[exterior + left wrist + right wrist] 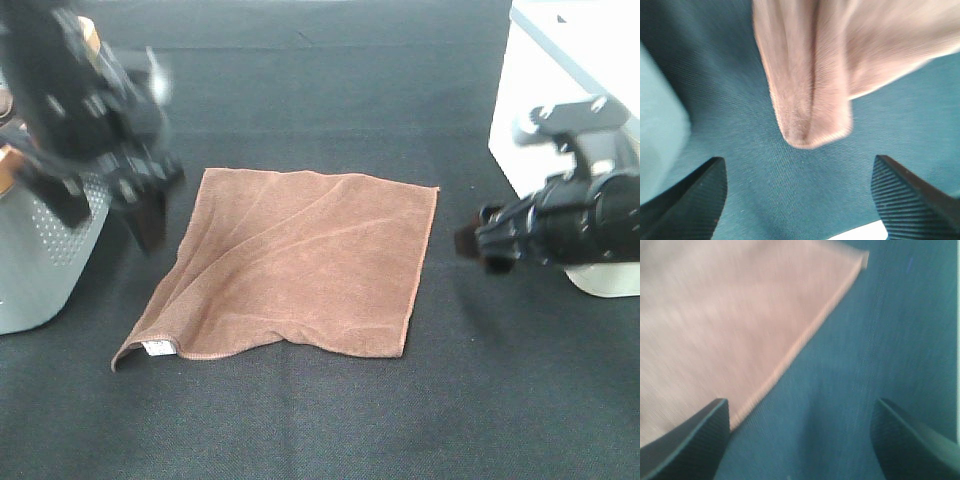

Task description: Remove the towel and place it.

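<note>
The reddish-brown towel (295, 262) lies spread flat on the black table, with a small white tag (157, 347) at its near left corner. My left gripper (150, 215) hangs just off the towel's far left corner, open and empty. In the left wrist view a folded towel corner (810, 100) lies beyond the open fingers (695, 200). My right gripper (475, 245) is open and empty, just right of the towel's right edge. The right wrist view shows the towel edge (730, 330) ahead of its fingers (690, 440).
A grey perforated basket (45, 250) stands at the left edge, beside the left arm. A white box-like unit (540, 110) stands at the back right behind the right arm. The black table cloth (330, 420) lies bare in front of the towel.
</note>
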You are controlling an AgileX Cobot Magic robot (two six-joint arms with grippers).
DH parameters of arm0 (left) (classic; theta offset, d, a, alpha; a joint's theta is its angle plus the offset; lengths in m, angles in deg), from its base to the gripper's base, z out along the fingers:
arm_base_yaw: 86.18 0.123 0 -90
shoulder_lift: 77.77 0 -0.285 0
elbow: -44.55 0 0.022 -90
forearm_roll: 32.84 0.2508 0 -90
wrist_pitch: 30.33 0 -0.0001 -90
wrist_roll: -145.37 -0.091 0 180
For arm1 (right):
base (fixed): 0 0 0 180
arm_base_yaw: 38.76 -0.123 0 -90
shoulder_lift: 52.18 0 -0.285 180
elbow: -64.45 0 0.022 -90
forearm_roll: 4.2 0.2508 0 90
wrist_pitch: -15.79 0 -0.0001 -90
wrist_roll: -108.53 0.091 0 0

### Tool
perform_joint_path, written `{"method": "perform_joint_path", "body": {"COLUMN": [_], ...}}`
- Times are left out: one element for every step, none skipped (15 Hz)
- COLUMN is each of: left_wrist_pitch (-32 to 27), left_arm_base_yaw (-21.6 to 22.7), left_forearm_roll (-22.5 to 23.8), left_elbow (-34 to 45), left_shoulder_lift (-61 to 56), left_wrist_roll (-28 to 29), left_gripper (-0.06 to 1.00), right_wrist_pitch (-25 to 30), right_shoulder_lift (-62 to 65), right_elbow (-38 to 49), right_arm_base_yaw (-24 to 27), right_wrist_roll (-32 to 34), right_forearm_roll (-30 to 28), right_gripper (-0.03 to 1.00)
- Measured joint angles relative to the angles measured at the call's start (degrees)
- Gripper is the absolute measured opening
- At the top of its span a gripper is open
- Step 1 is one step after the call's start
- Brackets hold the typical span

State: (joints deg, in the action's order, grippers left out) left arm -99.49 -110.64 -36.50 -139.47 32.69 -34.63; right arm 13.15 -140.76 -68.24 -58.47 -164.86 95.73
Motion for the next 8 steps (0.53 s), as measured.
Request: {"method": "perform_joint_path", "body": {"left_wrist_pitch": [0.1, 0.1, 0.0, -0.1, -0.2, -0.2, -0.3, -0.3], "left_arm_base_yaw": [0.0, 0.0, 0.0, 0.0, 0.0, 0.0, 0.0, 0.0], "left_forearm_roll": [0.1, 0.1, 0.5, 0.9, 1.8, 1.9, 1.9, 1.9], "left_elbow": [0.0, 0.0, 0.0, 0.0, 0.0, 0.0, 0.0, 0.0], "left_shoulder_lift": [-3.7, -8.1, -12.3, -16.8, -23.1, -27.3, -30.7, -33.9], "left_wrist_roll": [0.0, 0.0, 0.0, 0.0, 0.0, 0.0, 0.5, 1.0], "left_gripper": [0.75, 0.75, 0.75, 0.75, 0.75, 0.75, 0.75, 0.75], "right_wrist_pitch": [0.4, 1.3, 3.3, 6.1, 11.8, 15.6, 19.6, 23.5], "right_shoulder_lift": [2.2, 4.1, 6.0, 7.6, 9.9, 10.7, 11.2, 11.2], "right_elbow": [0.6, 1.3, 2.2, 2.8, 3.2, 3.2, 3.2, 3.2], "right_arm_base_yaw": [0.0, 0.0, 0.0, 0.0, 0.0, 0.0, 0.0, 0.0], "right_wrist_roll": [0.0, 0.0, 0.0, 0.0, 2.1, 5.6, 11.1, 19.3], "right_forearm_roll": [0.0, 0.0, 0.0, -0.1, -3.6, -8.3, -16.6, -28.1], "right_gripper": [0.74, 0.74, 0.74, 0.74, 0.74, 0.74, 0.74, 0.74]}}
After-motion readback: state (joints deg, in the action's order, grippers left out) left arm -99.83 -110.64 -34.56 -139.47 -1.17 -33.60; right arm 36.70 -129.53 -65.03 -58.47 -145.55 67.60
